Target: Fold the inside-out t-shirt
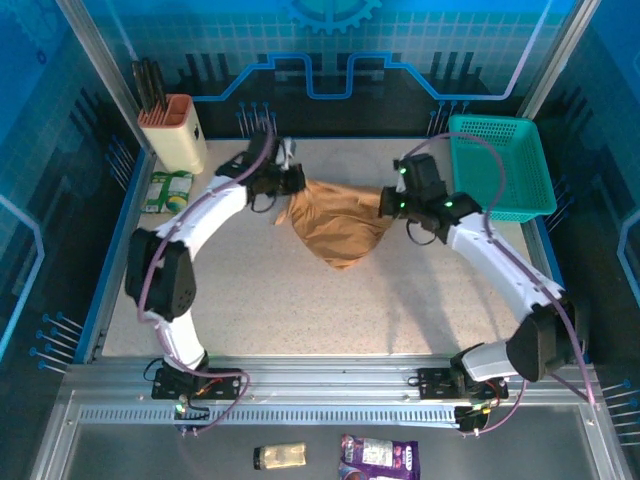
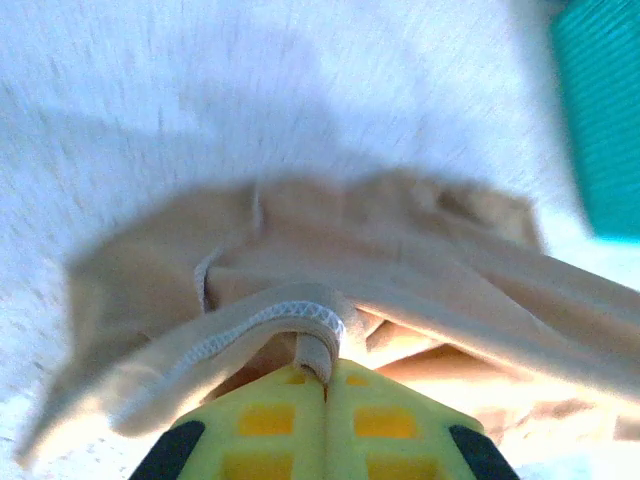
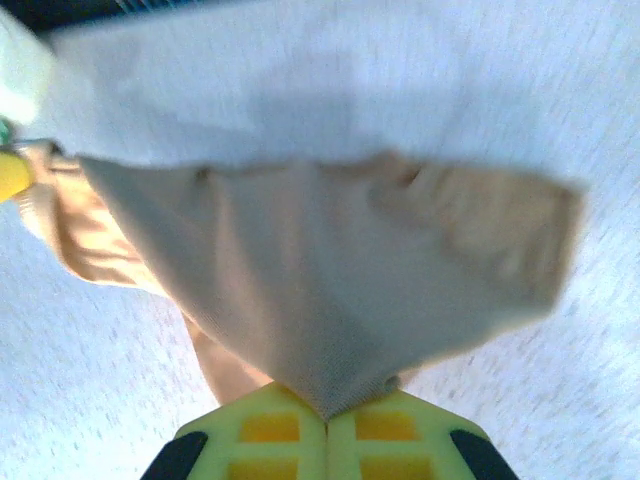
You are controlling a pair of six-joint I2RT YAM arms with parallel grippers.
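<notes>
Here, the inside-out t-shirt (image 1: 340, 225) hangs bunched between the two grippers, towards the far edge of the tabletop (image 1: 300, 310) and about midway along it. Its tan cloth sags to a point below them, and I cannot tell whether that point touches the surface. The left gripper (image 1: 295, 182) has its jaws pressed together on a stitched hem at the shirt's left end. In the left wrist view the yellow fingertips (image 2: 290, 400) meet with a roll of the fabric (image 2: 400, 260) pinched in them. The right gripper (image 1: 386, 203) is clamped on the opposite end. In the right wrist view its fingers (image 3: 370, 425) close on a corner, and the cloth (image 3: 330, 270) fans out from there. A teal basket (image 1: 500, 165) sits at the far right corner. A beige holder (image 1: 175, 130) with dark handles stands at the far left corner, with a green packet (image 1: 167, 190) just beside it along the left edge.
</notes>
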